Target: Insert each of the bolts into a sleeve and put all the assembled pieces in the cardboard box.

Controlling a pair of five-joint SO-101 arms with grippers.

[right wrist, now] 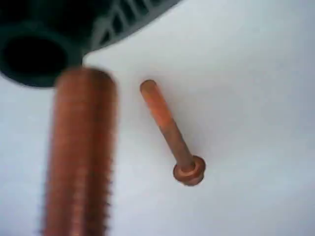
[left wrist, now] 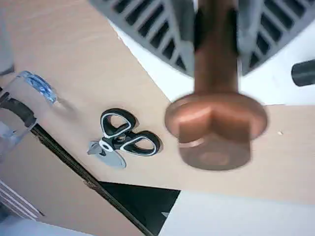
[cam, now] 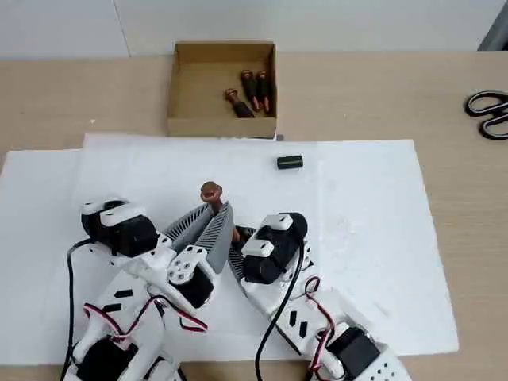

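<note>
My left gripper is shut on a copper bolt over the white paper, head up; in the left wrist view the bolt sits between the grey fingers. My right gripper is shut on a black sleeve, whose open hole lies just beside the tip of the held bolt's threaded shaft. A second bolt lies flat on the paper. A loose black sleeve rests on the paper further back. The cardboard box holds three assembled pieces.
Black-handled scissors lie on the wooden table at the far right, off the white paper sheet. The two arms crowd together at the front centre, the right arm's wrist close beside the left gripper.
</note>
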